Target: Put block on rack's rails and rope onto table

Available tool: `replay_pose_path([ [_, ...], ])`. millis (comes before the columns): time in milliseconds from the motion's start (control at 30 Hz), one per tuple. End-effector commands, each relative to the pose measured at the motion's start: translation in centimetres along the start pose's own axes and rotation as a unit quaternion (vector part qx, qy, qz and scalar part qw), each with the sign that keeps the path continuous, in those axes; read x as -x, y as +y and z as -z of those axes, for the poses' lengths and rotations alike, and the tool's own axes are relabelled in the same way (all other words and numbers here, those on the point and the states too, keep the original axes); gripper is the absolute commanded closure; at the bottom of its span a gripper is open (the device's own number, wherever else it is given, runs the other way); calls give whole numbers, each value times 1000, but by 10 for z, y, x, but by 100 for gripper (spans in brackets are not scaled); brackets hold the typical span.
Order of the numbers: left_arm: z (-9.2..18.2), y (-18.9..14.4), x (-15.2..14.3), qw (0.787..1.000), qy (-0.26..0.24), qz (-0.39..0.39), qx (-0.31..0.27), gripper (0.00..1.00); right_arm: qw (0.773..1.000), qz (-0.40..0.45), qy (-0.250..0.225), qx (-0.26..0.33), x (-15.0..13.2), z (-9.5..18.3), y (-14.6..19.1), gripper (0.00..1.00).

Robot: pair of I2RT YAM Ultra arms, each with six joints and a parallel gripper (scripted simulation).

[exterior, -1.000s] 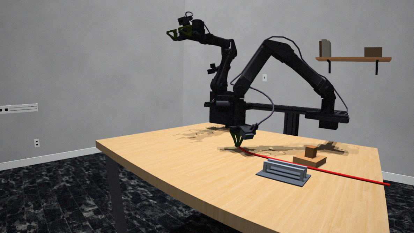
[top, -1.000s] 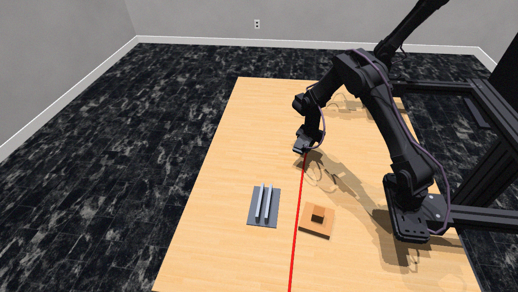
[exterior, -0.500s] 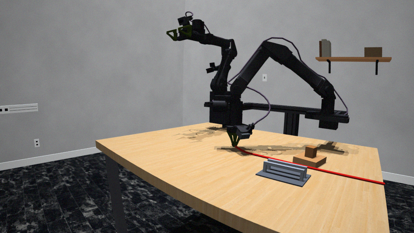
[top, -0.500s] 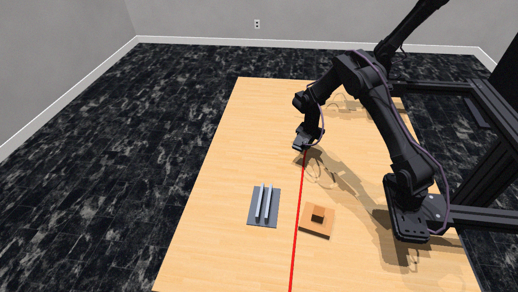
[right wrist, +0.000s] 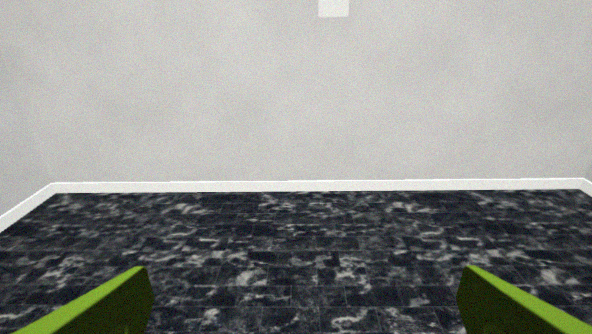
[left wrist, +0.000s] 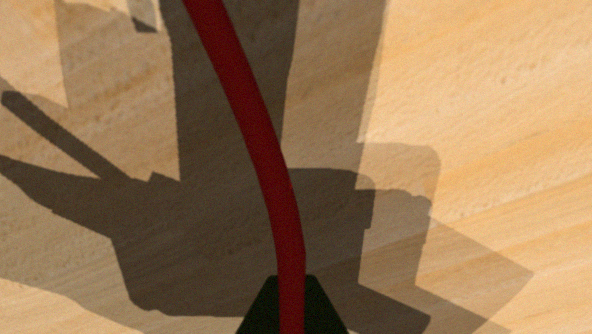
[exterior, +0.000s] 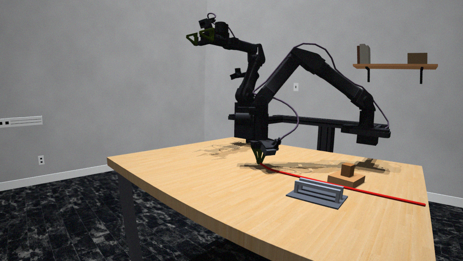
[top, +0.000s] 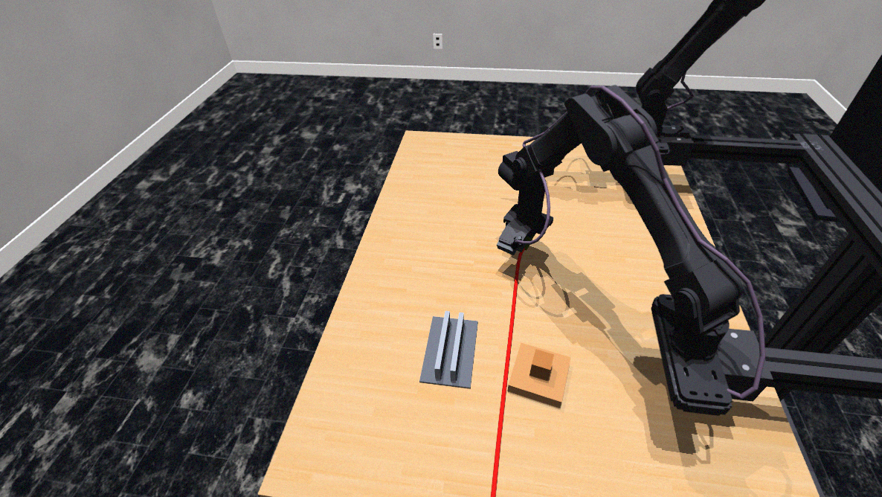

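In the top view, the block (top: 543, 364) (exterior: 347, 169), a small brown cuboid, sits on a flat, square orange-brown pedestal (top: 524, 379) (exterior: 333, 177) low and right of centre in the frame. To its left, at lower centre, stands the blue-grey rack (top: 456, 345) (exterior: 319, 185) with two parallel raised rails on a thin base plate; no block rests on the rails. Between rack and pedestal a thin red rope (top: 506, 382) (exterior: 382, 193) (left wrist: 270, 155) runs from the bottom of the frame up to the left gripper (top: 517, 249) (exterior: 259, 162) (left wrist: 291, 290), black with dark green fingers, near the centre. In the exterior view, the left gripper points down at the pale wooden table (top: 382, 246) (exterior: 178, 175) just below mid-frame, its fingers closed on the rope's near end. The rope stretches right, passing between rack and pedestal, and its other end lies right by the table's edge at lower right; whether it clears that edge fully is hard to tell. The right gripper (exterior: 193, 34) (right wrist: 303, 282), with green fingers, is raised at upper left, away from the table. In the left wrist view, the rope curves from the top down between the nearly shut fingers at bottom centre. In the right wrist view, green fingers stand wide apart at the lower left and lower right, holding nothing, with dark mottled floor (right wrist: 300, 240) and grey wall (right wrist: 300, 100) behind.
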State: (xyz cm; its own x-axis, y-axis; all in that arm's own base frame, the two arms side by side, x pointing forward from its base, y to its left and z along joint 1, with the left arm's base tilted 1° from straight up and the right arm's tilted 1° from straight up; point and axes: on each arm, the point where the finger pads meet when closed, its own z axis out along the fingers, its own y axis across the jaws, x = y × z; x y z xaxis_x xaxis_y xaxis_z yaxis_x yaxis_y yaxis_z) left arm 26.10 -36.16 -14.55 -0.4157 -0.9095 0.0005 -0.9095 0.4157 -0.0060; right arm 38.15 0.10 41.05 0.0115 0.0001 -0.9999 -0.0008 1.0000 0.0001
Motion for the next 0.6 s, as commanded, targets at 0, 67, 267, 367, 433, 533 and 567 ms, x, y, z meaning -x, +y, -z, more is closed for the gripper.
replay_pose_path([
  [0,9,-6,-14,1000,6,-7,-7,91,999,3,-51,9,41,13,5,0],
  [67,9,-7,-16,1000,6,-9,-6,91,999,3,-51,9,41,13,5,0],
  [267,7,-8,-18,1000,4,-11,-6,91,999,3,-51,9,41,13,5,0],
  [367,8,-9,-23,1000,8,-14,-7,91,999,3,-51,9,41,13,5,0],
  [433,8,-10,-24,1000,7,-14,-7,91,999,3,-51,9,41,13,5,0],
  [533,8,-12,-26,1000,6,-16,-7,91,999,3,-51,9,41,13,5,0],
  [567,8,-12,-28,1000,7,-17,-7,91,999,3,-51,9,41,13,5,0],
])
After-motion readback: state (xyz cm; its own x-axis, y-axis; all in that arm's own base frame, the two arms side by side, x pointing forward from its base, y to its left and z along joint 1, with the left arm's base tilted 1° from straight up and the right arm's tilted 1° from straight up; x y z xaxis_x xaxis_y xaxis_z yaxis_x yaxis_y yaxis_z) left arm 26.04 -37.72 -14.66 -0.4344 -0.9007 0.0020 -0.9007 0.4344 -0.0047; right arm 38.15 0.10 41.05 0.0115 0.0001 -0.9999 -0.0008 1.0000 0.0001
